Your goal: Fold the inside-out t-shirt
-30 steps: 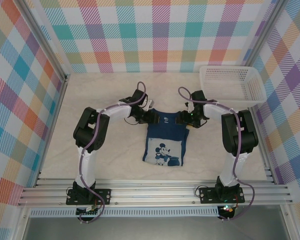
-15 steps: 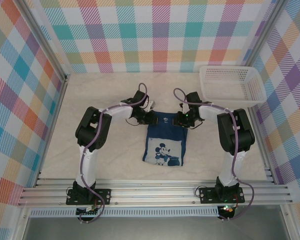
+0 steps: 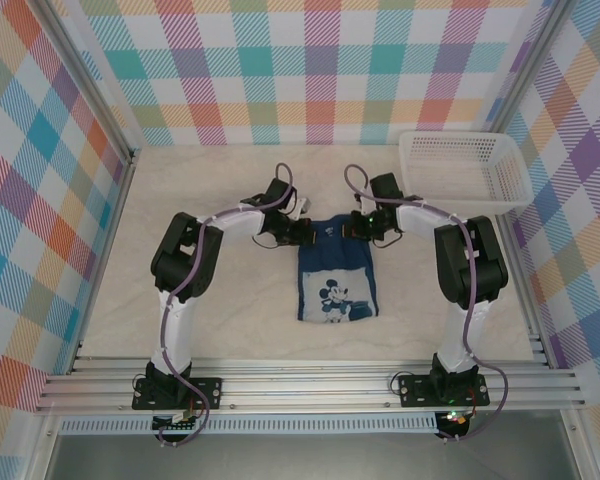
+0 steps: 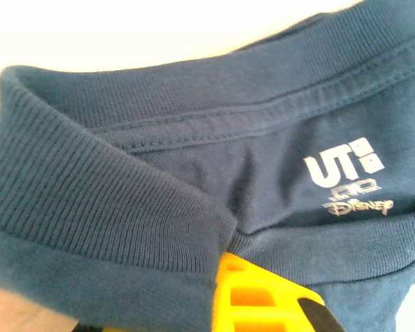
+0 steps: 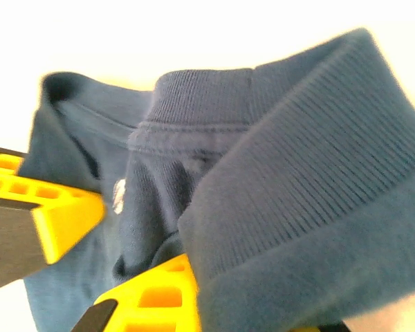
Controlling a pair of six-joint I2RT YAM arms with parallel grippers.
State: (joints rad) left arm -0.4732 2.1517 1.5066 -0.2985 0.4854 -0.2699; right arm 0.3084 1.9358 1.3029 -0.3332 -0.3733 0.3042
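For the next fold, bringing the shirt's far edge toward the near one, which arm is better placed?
Neither left nor right alone: the left fingers are shut on the shirt at its far-left end, the right fingers at its far-right end. Probably both should pull together.

From where I stand, the white print [image 4: 346, 178] inside the neck of the t-shirt [image 4: 159, 159], at about three o'clock in the left wrist view, reads "UT" beside two small squares, with "Disney" in script below; the tiny line between them is illegible.

Black-and-white arms [image 3: 185, 262] carry purple cables [image 3: 163, 335]; gripper fingers [image 5: 55, 214] are yellow, perhaps hollow-celled.
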